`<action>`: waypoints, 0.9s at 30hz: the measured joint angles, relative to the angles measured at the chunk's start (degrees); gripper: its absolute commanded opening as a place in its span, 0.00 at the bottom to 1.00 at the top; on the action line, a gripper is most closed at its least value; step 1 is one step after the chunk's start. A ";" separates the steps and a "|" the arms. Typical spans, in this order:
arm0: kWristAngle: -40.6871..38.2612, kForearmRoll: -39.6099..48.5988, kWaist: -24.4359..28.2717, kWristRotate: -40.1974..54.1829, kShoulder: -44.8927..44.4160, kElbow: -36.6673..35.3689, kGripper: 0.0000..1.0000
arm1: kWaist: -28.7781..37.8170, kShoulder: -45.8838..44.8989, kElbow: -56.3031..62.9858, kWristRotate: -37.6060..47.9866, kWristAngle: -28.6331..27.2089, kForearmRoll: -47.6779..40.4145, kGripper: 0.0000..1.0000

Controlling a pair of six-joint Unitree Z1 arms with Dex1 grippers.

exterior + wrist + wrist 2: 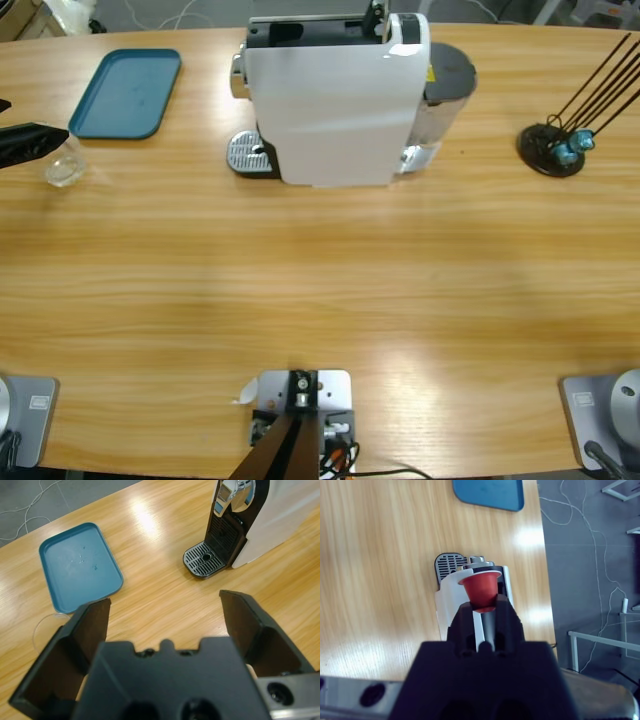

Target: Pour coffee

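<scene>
My left gripper is open with nothing between its jaws, and shows as a black shape at the table's left edge. A clear glass tumbler stands just beside it; only its rim shows past the left jaw. No coffee is in view. My right gripper is shut on a red capsule, held high above the white coffee machine. The machine stands at the back middle of the table, its drip grate facing left.
A blue tray lies at the back left, behind the tumbler, and shows in the left wrist view too. A black capsule stand with long thin rods sits at the back right. The machine's grate lies ahead of the left gripper.
</scene>
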 measured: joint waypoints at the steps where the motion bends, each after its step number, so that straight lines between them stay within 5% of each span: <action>1: 0.00 0.00 0.00 0.04 0.00 0.00 0.95 | -0.04 0.50 -0.06 -0.04 0.00 0.00 0.00; 27: 0.00 0.00 0.00 0.16 0.14 0.00 0.95 | -2.89 4.59 -0.89 -0.17 2.75 -0.31 0.00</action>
